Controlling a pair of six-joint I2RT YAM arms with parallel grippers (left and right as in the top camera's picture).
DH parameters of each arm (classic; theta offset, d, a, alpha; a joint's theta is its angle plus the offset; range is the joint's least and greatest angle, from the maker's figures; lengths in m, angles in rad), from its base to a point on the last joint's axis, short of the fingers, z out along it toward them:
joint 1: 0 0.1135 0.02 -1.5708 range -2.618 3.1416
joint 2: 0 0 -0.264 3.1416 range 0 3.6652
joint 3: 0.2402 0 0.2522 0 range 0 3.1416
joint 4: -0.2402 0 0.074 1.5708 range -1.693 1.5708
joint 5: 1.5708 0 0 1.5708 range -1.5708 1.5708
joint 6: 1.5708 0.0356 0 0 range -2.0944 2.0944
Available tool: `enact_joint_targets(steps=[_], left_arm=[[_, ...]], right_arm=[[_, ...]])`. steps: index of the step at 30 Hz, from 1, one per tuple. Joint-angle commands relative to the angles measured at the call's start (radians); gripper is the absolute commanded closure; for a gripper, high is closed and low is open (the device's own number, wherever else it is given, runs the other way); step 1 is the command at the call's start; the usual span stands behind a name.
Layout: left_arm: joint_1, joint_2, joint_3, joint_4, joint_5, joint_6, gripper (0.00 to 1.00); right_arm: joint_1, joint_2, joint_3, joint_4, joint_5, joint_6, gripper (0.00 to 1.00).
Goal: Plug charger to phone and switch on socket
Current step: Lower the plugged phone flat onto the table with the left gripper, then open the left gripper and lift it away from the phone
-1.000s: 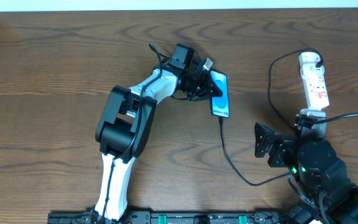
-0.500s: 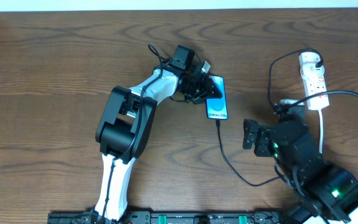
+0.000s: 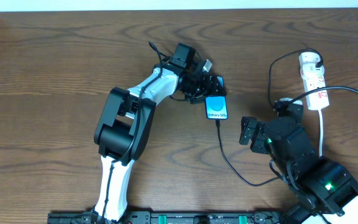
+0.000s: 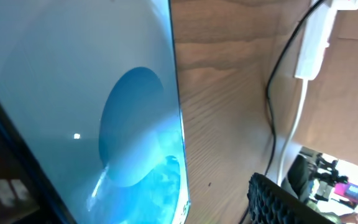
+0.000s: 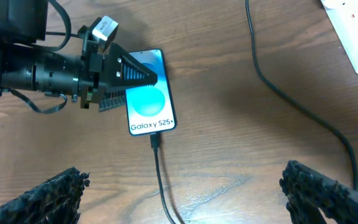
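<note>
Wooden table (image 3: 55, 74): phone (image 3: 216, 107), charger (image 3: 229, 163), socket (image 3: 314, 84)

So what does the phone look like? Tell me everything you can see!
The phone is a slim, black-edged rectangle, screen-up on the wooden table, glowing light blue with a darker circle and black "Galaxy S25+" lettering. The charger has its black tip plugged into the phone's bottom end. The left gripper has its spread fingers overlapping the top end.

Tabletop (image 3: 42, 74): dark brown wood, grain running left to right, fills nearly the whole overhead view. Pale strip (image 3: 166, 4) along far edge; wall or floor, cannot tell. Lighting even. Left wrist view: bright cluttered corner (image 4: 337, 186) past the tabletop, blurred.
</note>
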Motion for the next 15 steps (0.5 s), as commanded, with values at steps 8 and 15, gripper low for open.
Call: enact_joint_targets(steps=[8, 15], left_arm=[[0.005, 0.014, -0.011, -0.064, -0.204, 0.087, 0.27], [0.005, 0.014, -0.011, -0.074, -0.204, 0.182, 0.23]], right_arm=[[-0.012, -0.002, 0.013, -0.01, 0.002, 0.027, 0.01], [-0.011, -0.002, 0.013, -0.02, -0.003, 0.027, 0.01]])
